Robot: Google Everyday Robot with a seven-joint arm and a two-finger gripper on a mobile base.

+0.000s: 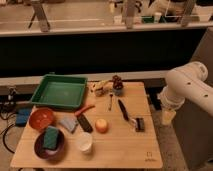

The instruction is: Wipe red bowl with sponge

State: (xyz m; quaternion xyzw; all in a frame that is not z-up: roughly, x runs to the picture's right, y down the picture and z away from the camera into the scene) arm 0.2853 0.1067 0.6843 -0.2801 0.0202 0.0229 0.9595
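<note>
The dark purple bowl sits on the counter close to its front-left corner. The sponge lies inside it, resting on the bowl's floor toward the back rim, its teal block narrower than the bowl.

Just behind the purple bowl, along the left edge, stands the red bowl, its rim near the purple bowl's rim. To the right of that, a pale grey-blue pad lies flat, with a dark elongated object just beside it and a small orange item behind the two. A white cup stands upright to the right of the purple bowl, near the front edge, and a round orange fruit sits a little behind and to the right of the cup.

A green tray fills the back-left corner. Near the middle of the back edge is a cluster of small pale things and a dark reddish piece. A dark knife-like utensil lies at a slant toward the right side, with a small black object near its front end.

The white arm bends in beyond the right edge of the counter. The pincer hangs there off that edge, well apart from the red bowl; how far open it is, or whether it has hold of anything, cannot be told.
</note>
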